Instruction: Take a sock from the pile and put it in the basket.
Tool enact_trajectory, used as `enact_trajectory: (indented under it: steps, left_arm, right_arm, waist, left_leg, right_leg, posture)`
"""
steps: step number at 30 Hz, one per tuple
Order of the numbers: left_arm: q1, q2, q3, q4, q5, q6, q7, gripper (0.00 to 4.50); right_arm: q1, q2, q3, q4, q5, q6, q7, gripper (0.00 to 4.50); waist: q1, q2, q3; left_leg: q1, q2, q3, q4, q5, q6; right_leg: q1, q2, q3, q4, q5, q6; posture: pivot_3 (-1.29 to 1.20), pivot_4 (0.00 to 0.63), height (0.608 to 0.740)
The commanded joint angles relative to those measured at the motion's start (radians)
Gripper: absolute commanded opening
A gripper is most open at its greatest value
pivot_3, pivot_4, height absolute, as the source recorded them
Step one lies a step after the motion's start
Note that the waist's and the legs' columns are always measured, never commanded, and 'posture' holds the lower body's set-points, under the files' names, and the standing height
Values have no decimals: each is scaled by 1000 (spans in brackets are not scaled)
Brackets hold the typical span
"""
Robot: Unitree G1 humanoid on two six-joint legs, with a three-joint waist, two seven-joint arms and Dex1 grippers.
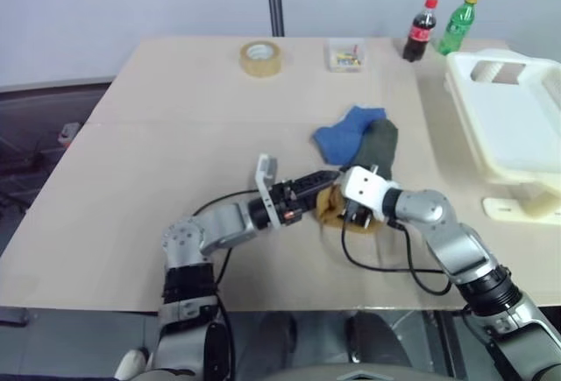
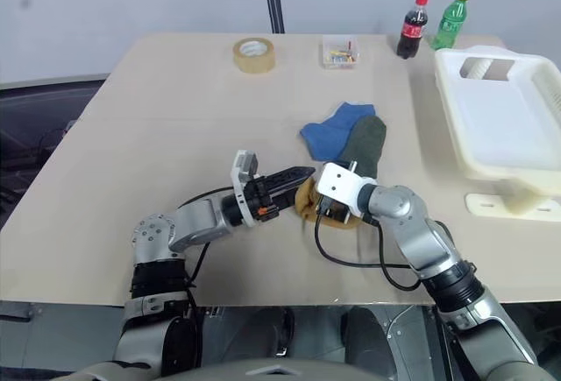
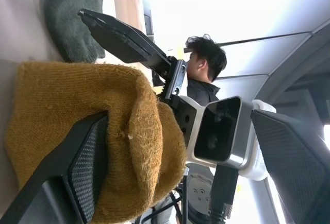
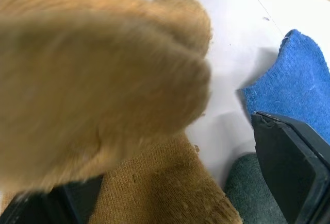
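Observation:
The mustard-yellow sock [image 1: 336, 207] lies bunched on the table just in front of the pile, where a dark grey-green sock [image 1: 379, 144] overlaps a blue sock. My left gripper [image 1: 326, 190] reaches in from the left, open, and the sock's fold lies between its fingers [image 3: 77, 167]. From the right, my right gripper [image 1: 344, 210] is open and straddles the same sock, one finger [image 4: 294, 167] beside it and the other mostly hidden under the fabric. The white basket [image 1: 462, 101] stands at the table's right edge, apart from both grippers.
Along the far edge stand a tape roll [image 1: 260, 58], a small clear box [image 1: 346, 54], a cola bottle [image 1: 421, 31] and a green bottle [image 1: 457, 24]. A white plastic piece [image 1: 517, 210] lies in front of the basket. A person [image 3: 203, 69] stands to the right of the table.

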Motion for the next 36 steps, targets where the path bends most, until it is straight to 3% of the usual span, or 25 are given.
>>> enact_trajectory:
  steps: [1, 7, 17, 24, 29, 36]
  left_arm:
    - [-15, -5, -15, 2, -46, -16, -11, 4456]
    - [-19, -8, -29, 22, -48, -41, -20, 4456]
    - [-32, -17, -44, 72, -19, -62, -74, 4456]
    - [-51, -31, -77, 107, 19, -53, -126, 4456]
    - [-73, -39, -94, 144, 65, -43, -167, 4456]
    - [-76, -39, -98, 153, 114, -34, -206, 4456]
  right_arm:
    - [26, -10, -54, -86, 41, 65, 13, 4500]
    - [66, -24, -126, -210, 124, 195, 23, 4500]
    - [133, -125, -264, -373, 281, 360, 67, 4500]
    - [177, -223, -442, -452, 437, 458, 109, 4500]
    - [136, -169, -503, -474, 557, 528, 63, 4500]
    - [69, -50, -480, -495, 640, 610, -76, 4500]
  waist:
    - [1, 0, 0]
    - [3, 0, 1]
    - [4, -1, 1]
    - [7, -1, 2]
    - [4, -1, 2]
    - [4, -1, 2]
  left_leg:
    - [0, 0, 0, 0, 0, 0]
    - [-10, 0, -2, 1, 0, 0]
    - [-11, -1, -2, 1, 0, 0]
    - [-12, -1, -2, 1, 0, 0]
    - [-12, -1, -2, 1, 0, 0]
    - [-12, -1, -3, 1, 0, 0]
  right_leg:
    - [0, 0, 0, 0, 0, 0]
    - [-9, -1, -1, 0, 0, 0]
    - [-9, -1, -2, -1, 0, 0]
    - [-9, -1, -2, -1, 0, 0]
    - [-8, -1, -3, -1, 0, 0]
    - [-8, -1, -3, -1, 0, 0]
  posture:
    - [0, 150, 738]
    - [0, 150, 738]
    - [0, 150, 738]
    - [0, 150, 738]
    - [0, 150, 738]
    - [0, 150, 738]
